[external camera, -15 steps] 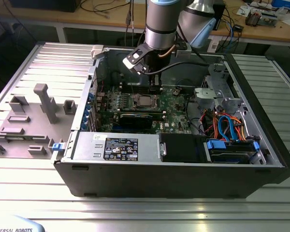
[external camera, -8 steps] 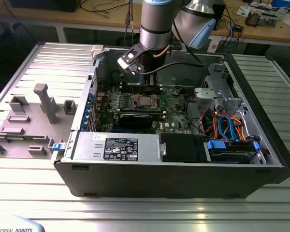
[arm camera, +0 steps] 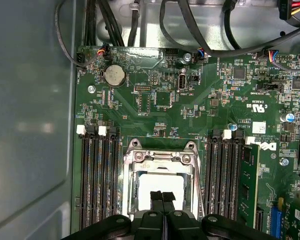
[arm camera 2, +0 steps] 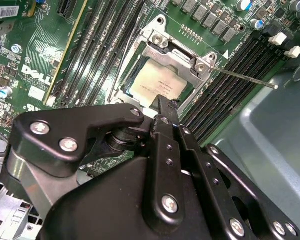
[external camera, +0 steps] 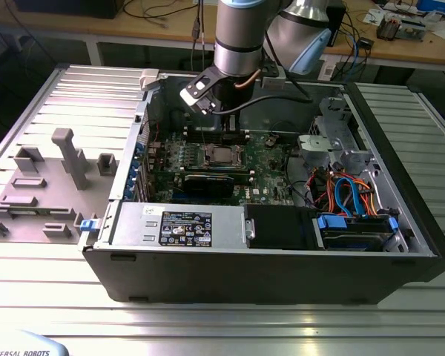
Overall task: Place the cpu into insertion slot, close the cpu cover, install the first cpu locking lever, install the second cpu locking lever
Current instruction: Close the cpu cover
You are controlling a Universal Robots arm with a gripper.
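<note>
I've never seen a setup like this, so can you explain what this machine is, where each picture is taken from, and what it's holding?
It is a robot arm reaching into an open computer case that lies on a ribbed metal table. The exterior view comes from a camera off the arm; both wrist views come from cameras riding on it, looking at the green motherboard. The black gripper is shut, holding nothing, close over the cpu, which the shiny cpu cover frames. A thin metal lever sticks out beside it.
</note>
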